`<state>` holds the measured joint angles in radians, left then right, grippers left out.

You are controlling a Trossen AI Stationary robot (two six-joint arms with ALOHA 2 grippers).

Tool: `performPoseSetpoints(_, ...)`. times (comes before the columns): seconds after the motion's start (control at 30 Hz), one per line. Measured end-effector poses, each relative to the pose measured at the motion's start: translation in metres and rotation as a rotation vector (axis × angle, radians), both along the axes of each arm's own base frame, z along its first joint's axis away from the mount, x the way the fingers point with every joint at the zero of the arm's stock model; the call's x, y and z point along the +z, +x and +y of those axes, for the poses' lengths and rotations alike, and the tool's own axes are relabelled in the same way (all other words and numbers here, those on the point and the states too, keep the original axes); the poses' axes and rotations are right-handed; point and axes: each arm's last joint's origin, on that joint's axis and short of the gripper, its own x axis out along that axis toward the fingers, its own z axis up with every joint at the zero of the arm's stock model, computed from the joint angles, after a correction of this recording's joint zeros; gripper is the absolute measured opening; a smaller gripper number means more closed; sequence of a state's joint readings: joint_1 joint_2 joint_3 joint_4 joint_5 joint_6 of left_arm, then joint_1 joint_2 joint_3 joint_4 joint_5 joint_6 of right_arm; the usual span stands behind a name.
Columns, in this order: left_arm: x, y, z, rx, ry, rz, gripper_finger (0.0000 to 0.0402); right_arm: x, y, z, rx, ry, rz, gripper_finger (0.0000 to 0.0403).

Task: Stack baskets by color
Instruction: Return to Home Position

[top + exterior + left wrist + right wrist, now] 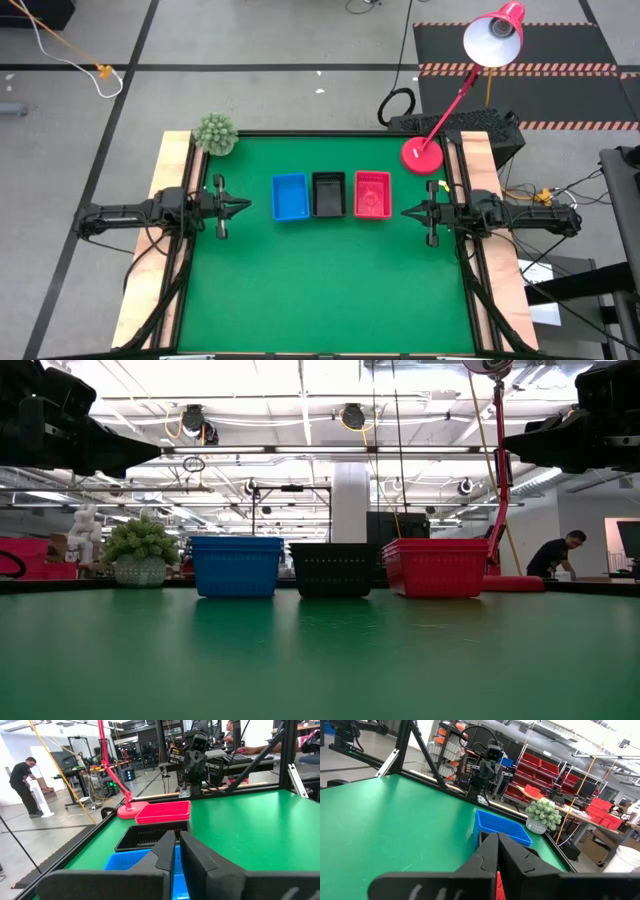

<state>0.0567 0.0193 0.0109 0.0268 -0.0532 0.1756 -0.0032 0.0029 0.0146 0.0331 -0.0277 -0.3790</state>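
Note:
Three baskets stand in a row on the green table [320, 290], just far of its middle, each resting on its bottom: blue [289, 197] [236, 566] on the left, black [328, 194] [333, 569] in the middle, red [372, 195] [435, 567] on the right. Whether others are nested inside them I cannot tell. My left gripper [243, 207] [176, 837] hovers level at the table's left edge, pointing at the blue basket. It is shut, with only a thin slit between its fingers, and holds nothing. My right gripper [407, 211] [497, 840] hovers level at the right edge, pointing at the red basket, shut and empty.
A small potted plant [214, 132] stands at the far left corner. A red desk lamp has its round base [422, 156] at the far right corner. Wooden rails [160, 230] run along both sides. The near half of the green table is bare. A person [558, 555] stands in the room beyond.

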Motion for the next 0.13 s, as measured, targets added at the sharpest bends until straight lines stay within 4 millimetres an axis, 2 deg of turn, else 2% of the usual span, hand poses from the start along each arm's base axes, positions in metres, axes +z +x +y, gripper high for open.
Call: performPoseSetpoints(0.13,0.0,0.0,0.0,0.0,-0.002,0.0,0.0031,0.0,0.0,0.0,0.0,0.0,0.0,0.0)
